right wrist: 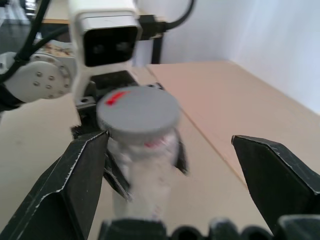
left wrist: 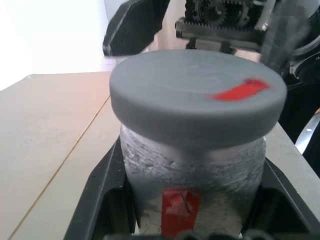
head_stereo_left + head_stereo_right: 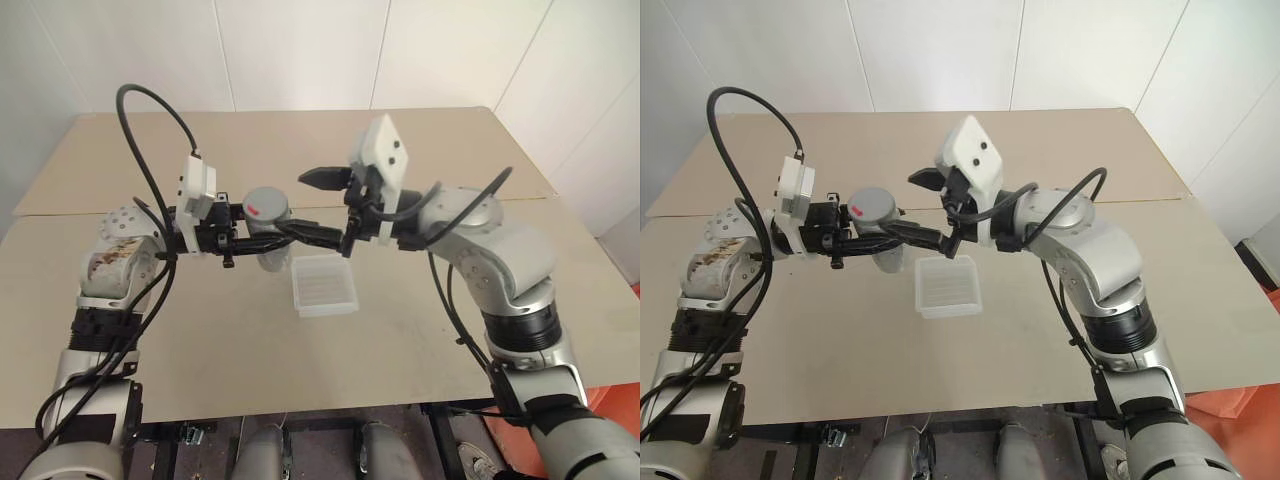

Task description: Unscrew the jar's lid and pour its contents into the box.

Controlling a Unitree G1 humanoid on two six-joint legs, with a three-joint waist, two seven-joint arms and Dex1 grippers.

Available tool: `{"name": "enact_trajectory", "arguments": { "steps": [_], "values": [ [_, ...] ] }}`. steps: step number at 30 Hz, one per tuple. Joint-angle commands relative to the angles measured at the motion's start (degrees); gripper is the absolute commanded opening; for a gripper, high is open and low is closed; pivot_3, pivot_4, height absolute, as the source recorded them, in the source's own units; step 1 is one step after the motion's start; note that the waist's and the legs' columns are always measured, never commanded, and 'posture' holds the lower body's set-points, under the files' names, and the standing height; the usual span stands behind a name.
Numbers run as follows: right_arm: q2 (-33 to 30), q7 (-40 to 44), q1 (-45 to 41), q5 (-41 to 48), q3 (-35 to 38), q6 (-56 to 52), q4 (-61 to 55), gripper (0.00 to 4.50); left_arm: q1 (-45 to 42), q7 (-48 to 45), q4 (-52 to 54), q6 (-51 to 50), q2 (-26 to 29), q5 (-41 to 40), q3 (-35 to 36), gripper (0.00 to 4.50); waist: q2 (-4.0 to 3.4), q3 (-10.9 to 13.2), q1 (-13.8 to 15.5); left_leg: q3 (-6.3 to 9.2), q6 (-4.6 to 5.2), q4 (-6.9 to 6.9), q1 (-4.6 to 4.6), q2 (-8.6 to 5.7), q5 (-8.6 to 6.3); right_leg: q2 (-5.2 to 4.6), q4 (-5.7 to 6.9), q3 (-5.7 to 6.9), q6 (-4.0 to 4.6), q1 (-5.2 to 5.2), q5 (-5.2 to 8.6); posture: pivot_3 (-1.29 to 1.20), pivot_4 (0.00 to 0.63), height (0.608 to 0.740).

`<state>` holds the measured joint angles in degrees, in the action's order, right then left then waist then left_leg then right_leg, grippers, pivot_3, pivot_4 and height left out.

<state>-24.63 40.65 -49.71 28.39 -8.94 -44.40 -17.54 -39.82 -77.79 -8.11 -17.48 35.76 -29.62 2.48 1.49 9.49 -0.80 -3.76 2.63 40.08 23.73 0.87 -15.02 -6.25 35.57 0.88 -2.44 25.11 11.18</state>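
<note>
So the left gripper (image 3: 262, 238) is clamped on the jar (image 3: 270, 245), holding it upright above the table beside the box (image 3: 323, 285). The right gripper (image 3: 322, 206) sits spread wide, level with the grey lid (image 3: 267, 204), one finger either side.

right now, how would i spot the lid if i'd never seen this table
Start at the tan table and find the left gripper, shut on the jar and holding it upright above the table, next to the white ribbed box. The lid is the flat round grey cap on top of that jar. A small red mark on it sets it apart.
</note>
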Motion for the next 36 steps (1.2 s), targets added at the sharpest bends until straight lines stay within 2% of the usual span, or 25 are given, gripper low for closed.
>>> {"name": "enact_trajectory", "arguments": {
  "steps": [1, 8, 24, 27, 30, 31, 36],
  "values": [
    [-0.88, 0.88, 0.50, 1.13, 1.66, 0.38, -3.02, 4.47, -0.34, -1.10, 2.39, 0.64, 0.39, -1.28, 0.60, 2.01, 0.00, 0.00, 0.00, 0.00, 0.00, 0.00, 0.00, 0.00, 0.00, 0.00, 0.00, 0.00, 0.00, 0.00, 0.00, 0.00, 0.150, 0.740],
    [-1.33, 5.26, 1.95, 3.34, 0.98, 1.56, -5.94, 4.47, -0.06, -1.35, 2.76, 0.74, 0.11, -0.99, 0.43, 2.01, 0.00, 0.00, -0.02, 0.00, 0.00, 0.00, 0.00, 0.00, 0.00, 0.00, 0.00, -0.01, 0.00, 0.00, 0.00, 0.00, 0.150, 0.740],
    [6.74, 0.29, -4.16, 0.35, -3.19, -1.02, 1.27, 4.47, 0.05, -1.60, 2.84, 1.42, -0.27, -0.46, -0.04, 2.01, 0.00, 0.00, 0.00, 0.00, -0.01, 0.02, -0.01, -0.01, 0.00, 0.00, 0.05, -0.01, 0.00, 0.01, 0.00, 0.00, 0.150, 0.740],
    [7.32, 0.14, -4.75, 0.47, -3.07, -1.52, 2.23, 3.89, 0.24, -1.50, 3.02, 1.47, -0.16, -0.42, 0.03, 2.01, 0.00, 0.00, -0.03, 0.00, -0.01, 0.02, 0.00, 0.00, 0.01, 0.00, 0.05, -0.01, 0.00, 0.01, 0.00, 0.00, 0.150, 0.740],
    [7.89, -0.20, -5.32, 0.69, -2.12, -2.06, 2.97, 2.89, 0.35, -1.39, 3.15, 1.46, -0.06, -0.44, 0.12, 2.01, 0.00, 0.00, -0.06, 0.00, -0.01, 0.01, -0.01, 0.00, 0.00, 0.00, 0.05, -0.01, 0.00, 0.01, 0.00, 0.00, 0.150, 0.740],
    [8.05, -0.41, -5.50, 0.93, -1.62, -2.30, 3.01, 2.75, 0.42, -1.33, 3.27, 1.42, -0.04, -0.46, 0.14, 2.01, 0.00, 0.00, -0.06, 0.00, -0.01, 0.02, -0.01, 0.00, 0.00, 0.00, 0.06, -0.01, 0.00, 0.01, 0.00, 0.00, 0.150, 0.740],
    [8.28, -1.77, -6.76, 6.77, 5.89, -5.51, 2.55, 2.75, 1.28, -1.06, 3.24, 1.64, -0.04, -0.15, -0.01, 2.01, 0.00, 0.00, 0.04, 0.00, -0.01, 0.02, 0.00, 0.00, 0.00, 0.00, 0.06, -0.01, 0.00, 0.01, 0.00, 0.00, 0.150, 0.740]
  ]
}}
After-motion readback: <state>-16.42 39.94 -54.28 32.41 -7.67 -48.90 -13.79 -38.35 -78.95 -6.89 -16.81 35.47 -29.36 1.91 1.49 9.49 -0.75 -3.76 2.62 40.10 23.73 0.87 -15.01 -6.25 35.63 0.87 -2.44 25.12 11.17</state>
